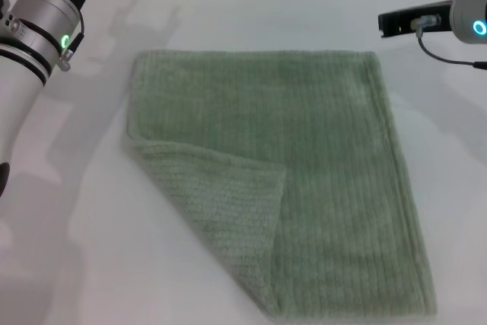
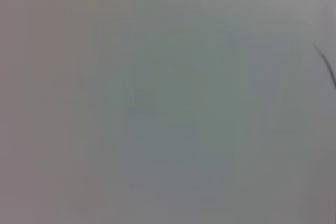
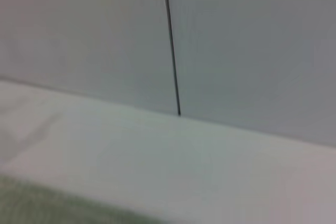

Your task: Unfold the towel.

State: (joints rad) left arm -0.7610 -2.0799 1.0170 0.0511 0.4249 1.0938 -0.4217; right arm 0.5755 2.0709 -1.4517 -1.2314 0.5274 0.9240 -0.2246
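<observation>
The sage-green ribbed towel [image 1: 304, 165] lies flat on the white table [image 1: 76, 249] in the head view. Its near-left corner is folded over onto the towel, showing a paler triangular flap [image 1: 221, 203]. A blurred sliver of the towel also shows in the right wrist view [image 3: 37, 203]. My right gripper [image 1: 386, 23] is a dark piece held above the table beyond the towel's far right corner, clear of the cloth. My left arm [image 1: 38, 28] rises at the far left, away from the towel, and its gripper is out of view.
The white back wall with a dark vertical seam [image 3: 172, 51] stands behind the table. A cable [image 1: 449, 57] hangs by the right wrist. The left wrist view shows only a blank pale surface.
</observation>
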